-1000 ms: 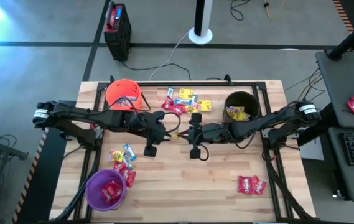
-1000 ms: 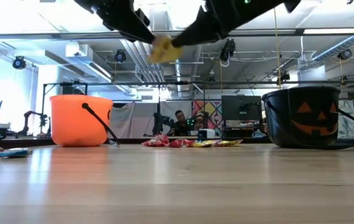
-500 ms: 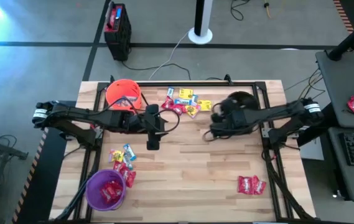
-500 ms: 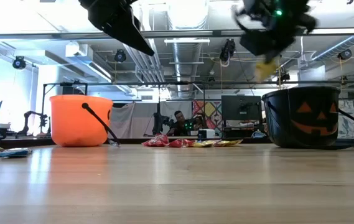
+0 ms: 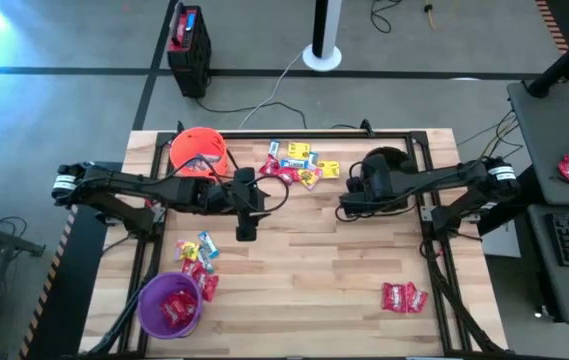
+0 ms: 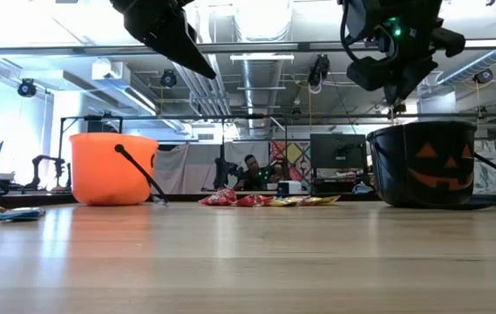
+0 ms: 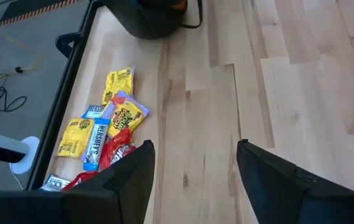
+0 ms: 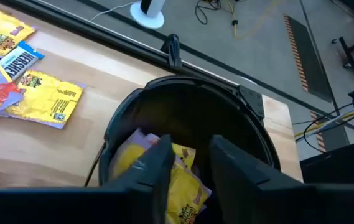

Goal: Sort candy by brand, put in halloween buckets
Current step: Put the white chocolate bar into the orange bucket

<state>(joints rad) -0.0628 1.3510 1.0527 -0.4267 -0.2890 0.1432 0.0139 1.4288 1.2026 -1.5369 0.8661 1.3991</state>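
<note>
My right gripper (image 8: 189,146) hangs open over the black bucket (image 5: 389,170), its fingers a little apart with nothing between them. Yellow candies (image 8: 173,180) lie inside that bucket. My left gripper (image 7: 194,149) hovers open and empty above the table's middle (image 5: 264,197). A mixed pile of candy (image 5: 299,165) lies on the table at the far middle. More candy (image 5: 196,262) lies at the near left. The orange bucket (image 5: 199,150) stands at the far left. The purple bucket (image 5: 171,303), holding red packets, stands at the near left.
Red packets (image 5: 404,297) lie near the table's near right corner. A black frame rail (image 5: 294,133) runs along the far edge. The bare wood between the two arms and toward the near edge (image 5: 304,290) is free room.
My right gripper has carried a yellow candy from the table's middle toward the right edge, to above the black bucket. It has let go, and the candy no longer hangs under it. My left gripper has stayed near the table's middle.
</note>
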